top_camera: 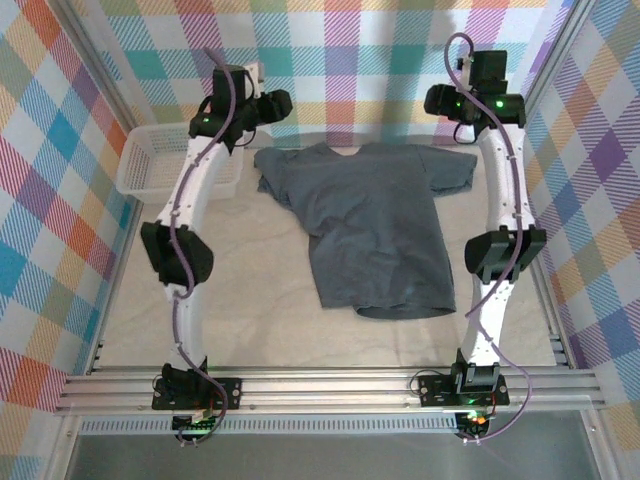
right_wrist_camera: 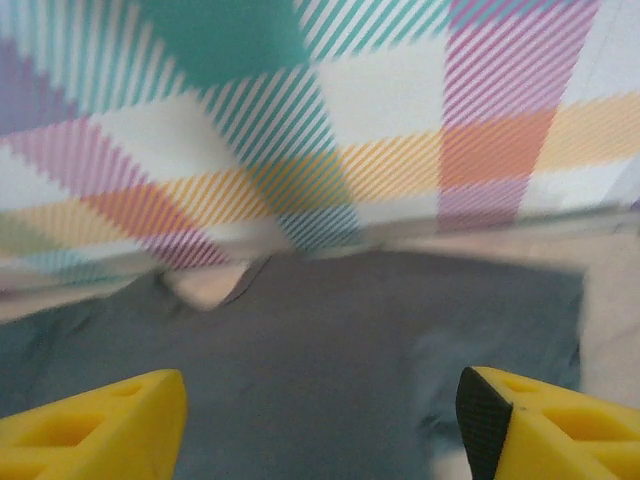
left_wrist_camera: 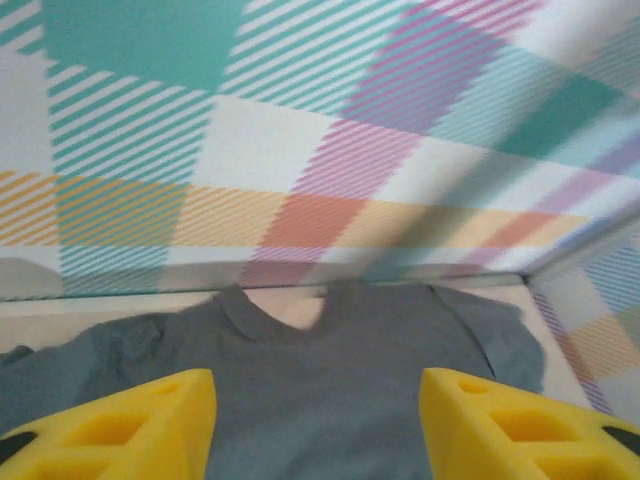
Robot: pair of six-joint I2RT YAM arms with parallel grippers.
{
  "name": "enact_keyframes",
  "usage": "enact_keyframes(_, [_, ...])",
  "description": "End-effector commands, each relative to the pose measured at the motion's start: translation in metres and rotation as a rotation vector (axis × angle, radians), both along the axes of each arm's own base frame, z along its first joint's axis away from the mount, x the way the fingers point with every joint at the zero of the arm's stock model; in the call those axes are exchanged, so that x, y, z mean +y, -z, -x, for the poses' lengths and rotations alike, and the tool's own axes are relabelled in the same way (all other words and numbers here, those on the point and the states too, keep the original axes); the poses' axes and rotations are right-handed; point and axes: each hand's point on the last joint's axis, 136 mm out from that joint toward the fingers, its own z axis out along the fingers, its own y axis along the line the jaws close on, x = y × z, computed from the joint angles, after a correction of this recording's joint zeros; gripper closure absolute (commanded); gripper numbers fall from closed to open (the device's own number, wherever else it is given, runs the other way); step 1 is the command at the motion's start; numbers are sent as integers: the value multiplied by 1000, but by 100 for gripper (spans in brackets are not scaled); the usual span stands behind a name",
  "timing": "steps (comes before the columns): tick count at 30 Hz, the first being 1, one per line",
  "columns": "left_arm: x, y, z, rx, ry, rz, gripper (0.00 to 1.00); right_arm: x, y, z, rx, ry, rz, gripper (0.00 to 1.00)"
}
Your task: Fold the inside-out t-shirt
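The plain dark slate-grey short-sleeved t-shirt [top_camera: 375, 225] lies spread on the beige cloth-covered table [top_camera: 230, 310], right of centre. Its collar points to the far wall and its hem to the arms' bases. The sleeve on the left arm's side is bunched under itself, the other sleeve lies flatter, and the hem curls a little at one corner. It looks like thin, limp cloth: light, sure to sag and drag when lifted, and likely to wrinkle instead of holding a crease. I would judge the shoulder seams on either side of the collar, or the two hem corners, the best places to pinch, taking one edge layer. The left gripper [left_wrist_camera: 315, 425] hovers over the collar end with its yellow fingers [left_wrist_camera: 150, 425] spread wide and nothing between them. The right gripper [right_wrist_camera: 322, 425] hangs over the shirt's far edge, also spread and empty. A white mesh basket [top_camera: 150, 160] sits at the far left, apart from the shirt.
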Motion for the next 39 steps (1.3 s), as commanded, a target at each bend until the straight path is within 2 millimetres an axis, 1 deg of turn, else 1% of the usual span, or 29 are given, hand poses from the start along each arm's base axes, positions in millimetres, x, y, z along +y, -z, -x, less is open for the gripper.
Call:
enact_keyframes(1, [-43, -95, 108, -225, 236, 30, 38, 43, -11, 90, 155, -140, -252, 28])
enact_keyframes(2, [-51, -86, 128, -236, 269, 9, 36, 52, 2, 109, 195, -168, -309, 28])
enact_keyframes(3, [-61, -80, 156, -263, 313, -11, 35, 57, 17, 131, 224, -168, -372, 28])
enact_keyframes(4, [-68, -72, 182, -291, 354, -27, 34, 57, 42, 154, 264, -123, -433, 28])
enact_keyframes(5, [-74, -61, 202, -304, 386, -48, 33, 57, 65, 175, 299, -83, -479, 30])
enact_keyframes(6, [-80, -50, 227, -325, 430, -76, 33, 54, 89, 200, 330, -23, -526, 32])
enact_keyframes(9, [-91, -2, 289, -346, 574, -193, 31, 43, 163, 273, 481, 163, -592, 37])
enact_keyframes(11, [-94, 22, 320, -350, 656, -237, 30, 43, 204, 309, 576, 228, -620, 38])
enact_keyframes(12, [-95, 36, 336, -346, 708, -253, 29, 45, 221, 324, 626, 247, -645, 38])
enact_keyframes(14, [-97, 58, 358, -342, 776, -288, 29, 53, 244, 339, 696, 247, -694, 38])
enact_keyframes(15, [-97, 69, 365, -337, 793, -306, 28, 57, 254, 344, 725, 253, -719, 38])
enact_keyframes(16, [-96, 76, 371, -335, 807, -313, 28, 60, 260, 344, 734, 252, -743, 38])
enact_keyframes(18, [-96, 87, 378, -327, 823, -319, 28, 67, 272, 339, 749, 254, -793, 38])
enact_keyframes(21, [-96, 97, 378, -308, 813, -307, 28, 78, 284, 327, 773, 246, -814, 38])
enact_keyframes(24, [-98, 105, 374, -290, 797, -296, 27, 80, 294, 313, 776, 250, -758, 39])
enact_keyframes(26, [-100, 112, 371, -270, 786, -291, 27, 82, 303, 305, 796, 256, -754, 42])
enact_keyframes(28, [-102, 116, 368, -253, 775, -282, 27, 84, 313, 303, 831, 275, -761, 54])
enact_keyframes(29, [-102, 118, 367, -244, 768, -278, 27, 86, 315, 302, 843, 280, -766, 65])
enact_keyframes(30, [-102, 119, 366, -234, 760, -277, 27, 86, 314, 303, 848, 287, -762, 81])
enact_keyframes(31, [-102, 121, 365, -222, 755, -277, 27, 87, 310, 302, 844, 283, -755, 93])
enact_keyframes(32, [-102, 122, 366, -214, 757, -280, 27, 87, 301, 301, 833, 272, -741, 100])
enact_keyframes(34, [-105, 128, 367, -204, 770, -292, 26, 89, 275, 298, 785, 232, -708, 100])
enact_keyframes(35, [-111, 131, 369, -204, 790, -302, 25, 91, 261, 296, 760, 213, -698, 100])
enact_keyframes(37, [-132, 139, 376, -221, 854, -322, 25, 98, 236, 292, 730, 169, -712, 100])
enact_keyframes(39, [-153, 152, 375, -230, 876, -331, 25, 105, 218, 288, 714, 134, -735, 100])
